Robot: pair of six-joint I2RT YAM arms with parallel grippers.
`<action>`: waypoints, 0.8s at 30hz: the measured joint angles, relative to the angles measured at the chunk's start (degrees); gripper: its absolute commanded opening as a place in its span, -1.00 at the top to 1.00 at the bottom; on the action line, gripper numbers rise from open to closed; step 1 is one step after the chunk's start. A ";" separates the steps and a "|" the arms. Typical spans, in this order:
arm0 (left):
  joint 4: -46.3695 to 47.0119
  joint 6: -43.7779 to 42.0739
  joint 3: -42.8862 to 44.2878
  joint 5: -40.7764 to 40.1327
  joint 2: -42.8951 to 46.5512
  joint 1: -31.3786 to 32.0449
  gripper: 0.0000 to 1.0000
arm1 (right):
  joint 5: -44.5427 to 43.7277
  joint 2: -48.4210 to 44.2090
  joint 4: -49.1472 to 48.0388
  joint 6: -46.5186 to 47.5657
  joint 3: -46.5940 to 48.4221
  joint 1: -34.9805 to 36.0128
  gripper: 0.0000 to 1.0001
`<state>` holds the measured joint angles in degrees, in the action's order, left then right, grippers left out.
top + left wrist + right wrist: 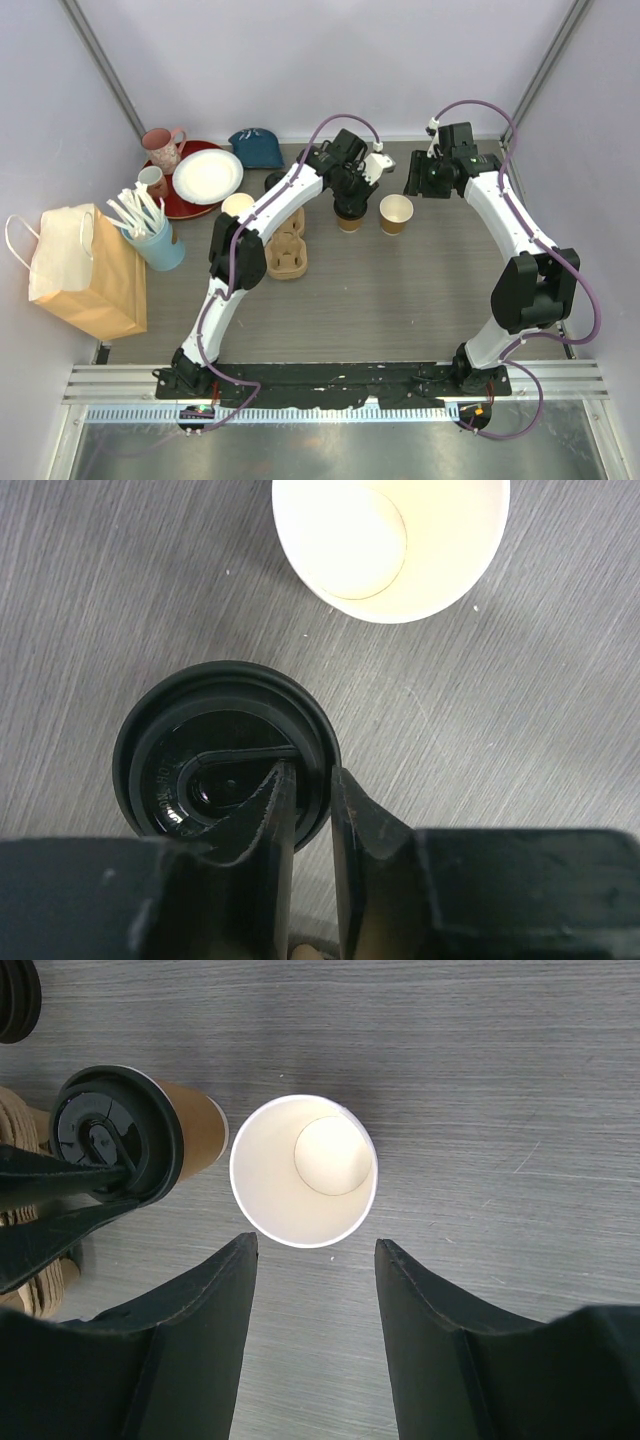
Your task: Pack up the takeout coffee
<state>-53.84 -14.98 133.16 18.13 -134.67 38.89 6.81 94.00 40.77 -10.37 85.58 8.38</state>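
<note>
Nearest, on the grey table: cardboard carrier just left of centre, paper bag standing well off to the left. Past the carrier, mid-table: coffee cup, upright, black lid on. Left claw down over that lid, jaws narrow, rim of the lid between the two tips, one tip inside the rim and one outside. Hard to tell from the wrist view whether pinching the rim or only just off it. Just right of that cup and apart from it: open cup, upright, no lid, nothing visible inside. Right claw hanging above the open cup, jaws wide, holding nothing. Step in hand, at a guess: capping, with one cup lidded and not yet packed. Next move likely calls for lifting the left claw straight up off the lid without tipping the cup, then a grip round the cup's wall for the carry to the carrier. Farthest back: plates, pink mug.
</note>
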 measured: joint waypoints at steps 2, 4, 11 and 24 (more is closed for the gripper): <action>-0.20 -0.09 0.00 -0.02 0.02 0.00 0.33 | 0.04 0.00 -0.02 0.00 0.00 0.00 -0.12; -0.26 -0.13 0.00 -0.07 0.02 0.00 0.24 | 0.31 0.00 -0.02 -0.02 0.00 0.00 -0.12; -0.55 -0.24 0.42 -0.59 0.11 0.04 -0.03 | 1.42 0.00 -0.04 -0.11 0.02 0.00 -0.11; -0.39 4.63 1.29 1.18 9.01 -1.31 0.18 | 3.41 3.32 -5.20 -3.61 5.03 4.09 -0.10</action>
<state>-54.24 -10.35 134.45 19.31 -125.67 37.58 10.22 97.32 35.57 -13.98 90.61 12.47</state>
